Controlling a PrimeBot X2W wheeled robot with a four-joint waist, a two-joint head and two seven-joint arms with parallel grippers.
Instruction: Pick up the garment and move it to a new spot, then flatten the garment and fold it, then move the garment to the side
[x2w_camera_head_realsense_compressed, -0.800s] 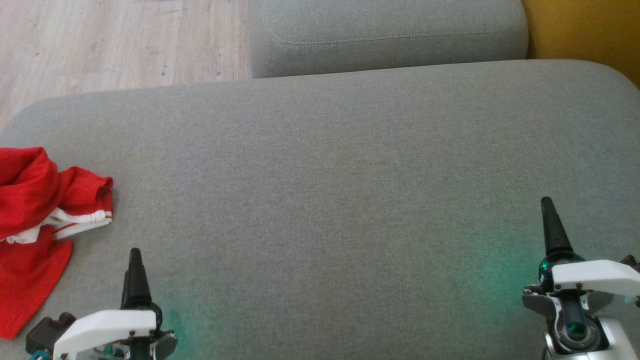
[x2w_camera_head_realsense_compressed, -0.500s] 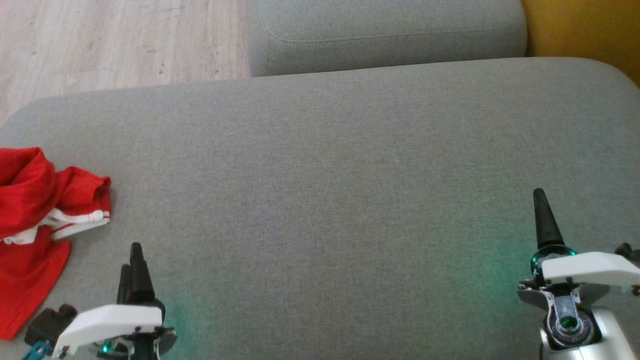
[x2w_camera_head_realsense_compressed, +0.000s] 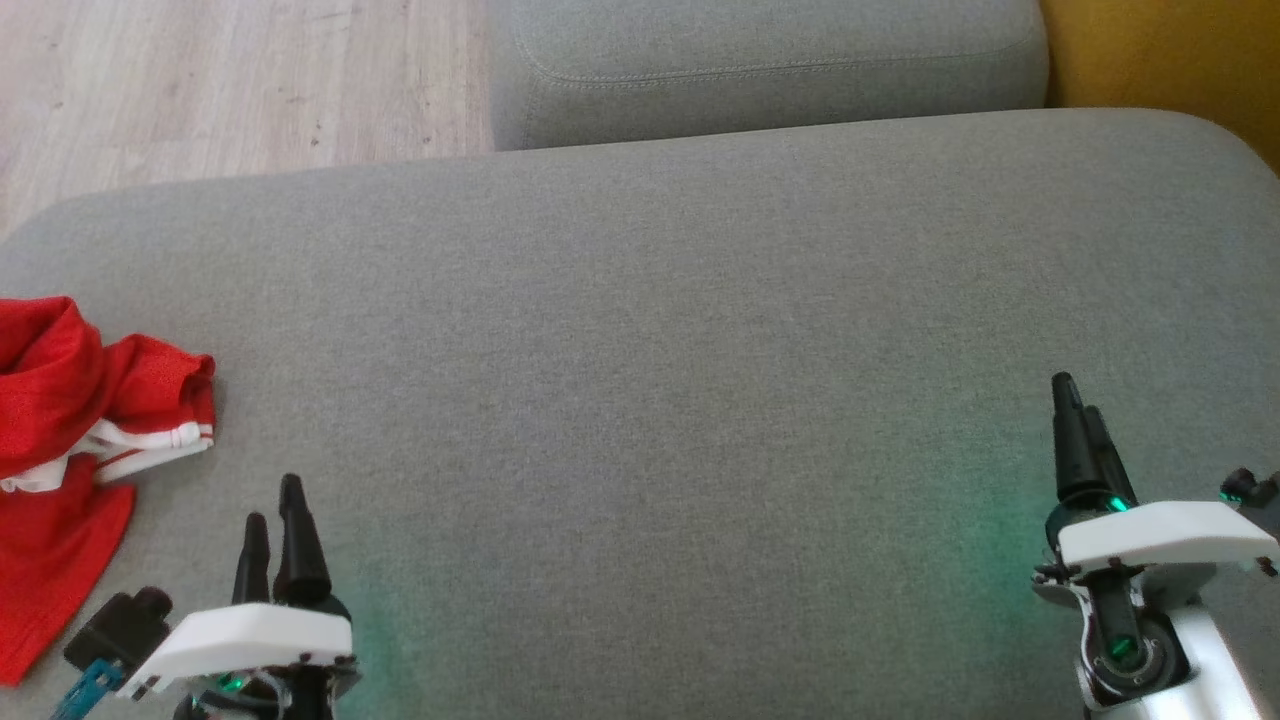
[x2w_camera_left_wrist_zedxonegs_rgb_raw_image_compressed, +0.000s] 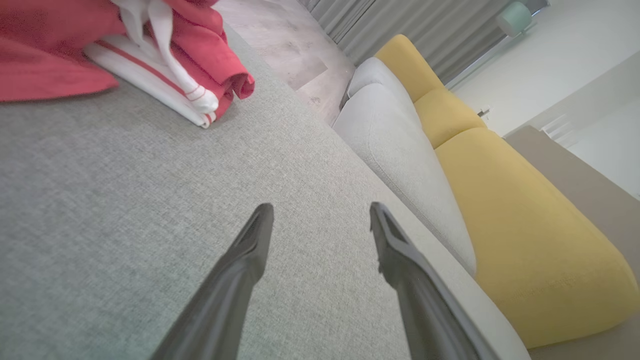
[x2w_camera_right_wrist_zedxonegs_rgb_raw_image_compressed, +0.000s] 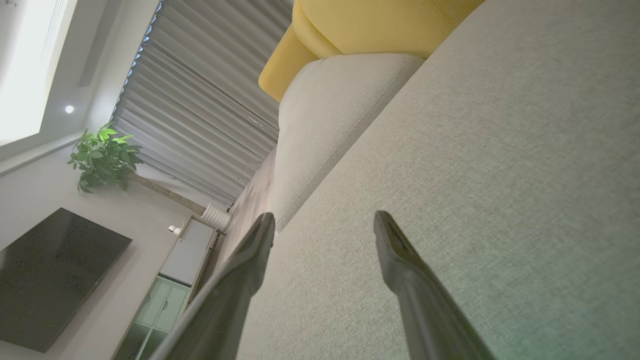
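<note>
Well, in the head view the broad grey seat cushion (x2w_camera_head_realsense_compressed: 640, 330) stretches across the middle. A smaller grey cushion (x2w_camera_head_realsense_compressed: 770, 60) sits beyond it, with pale wooden floor (x2w_camera_head_realsense_compressed: 200, 90) at the far left and a yellow sofa (x2w_camera_head_realsense_compressed: 1160, 60) in the far right corner. The red garment (x2w_camera_head_realsense_compressed: 70, 420), white-trimmed and crumpled, lies at the seat cushion's left edge. It is near the left gripper (x2w_camera_head_realsense_compressed: 273, 502) but apart from it. The right gripper (x2w_camera_head_realsense_compressed: 1077, 396) hangs well away at the lower right.

In the left wrist view the two dark fingers (x2w_camera_left_wrist_zedxonegs_rgb_raw_image_compressed: 240, 270) are spread wide over the grey fabric and hold nothing. The garment is bunched at that view's upper left, clear of the tips, and grey curtains (x2w_camera_left_wrist_zedxonegs_rgb_raw_image_compressed: 400, 30) hang beyond the sofa.

In the right wrist view that gripper's fingers (x2w_camera_right_wrist_zedxonegs_rgb_raw_image_compressed: 400, 270) are likewise parted and empty above the cushion. Past them are a potted plant (x2w_camera_right_wrist_zedxonegs_rgb_raw_image_compressed: 102, 157), a dark television (x2w_camera_right_wrist_zedxonegs_rgb_raw_image_compressed: 50, 280) and a pale cabinet (x2w_camera_right_wrist_zedxonegs_rgb_raw_image_compressed: 175, 280).
</note>
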